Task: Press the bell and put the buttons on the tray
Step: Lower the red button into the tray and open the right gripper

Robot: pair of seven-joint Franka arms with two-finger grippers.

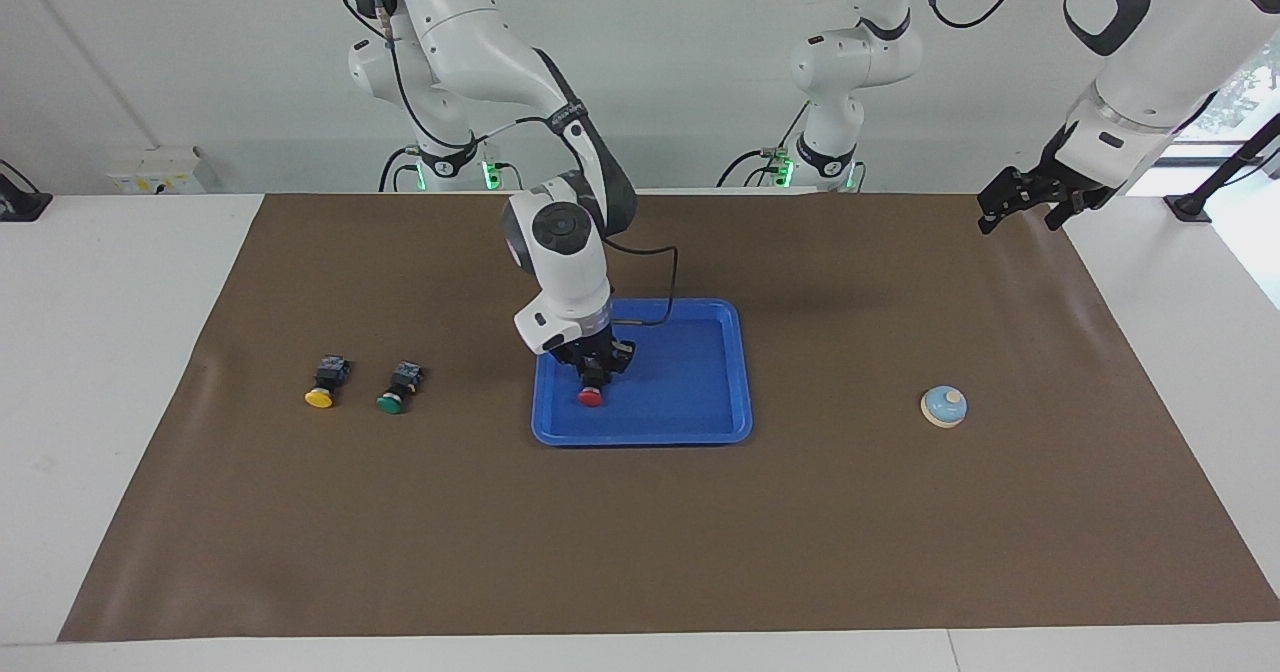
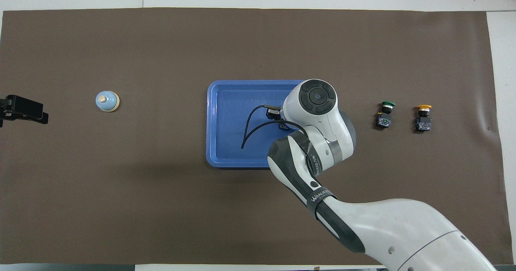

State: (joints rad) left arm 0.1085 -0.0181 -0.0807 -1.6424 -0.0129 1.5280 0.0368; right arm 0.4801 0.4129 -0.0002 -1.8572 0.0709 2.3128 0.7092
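Observation:
The red button [image 1: 590,397] rests on the floor of the blue tray [image 1: 700,422], at the end toward the right arm. My right gripper [image 1: 595,370] stands low over it, right at the button's black body; whether it still grips I cannot see. In the overhead view the right arm's wrist hides that button and the gripper above the tray [image 2: 225,121]. The green button [image 1: 398,388] [image 2: 385,115] and the yellow button [image 1: 325,382] [image 2: 423,118] lie on the mat beside the tray. The bell [image 1: 944,406] [image 2: 107,101] sits toward the left arm's end. My left gripper [image 1: 1018,222] [image 2: 40,115] waits open by the mat's edge.
A brown mat [image 1: 640,532] covers most of the white table [image 1: 110,352]. A black cable [image 2: 248,128] hangs from the right wrist over the tray. The left arm's white base [image 1: 845,72] stands at the robots' edge.

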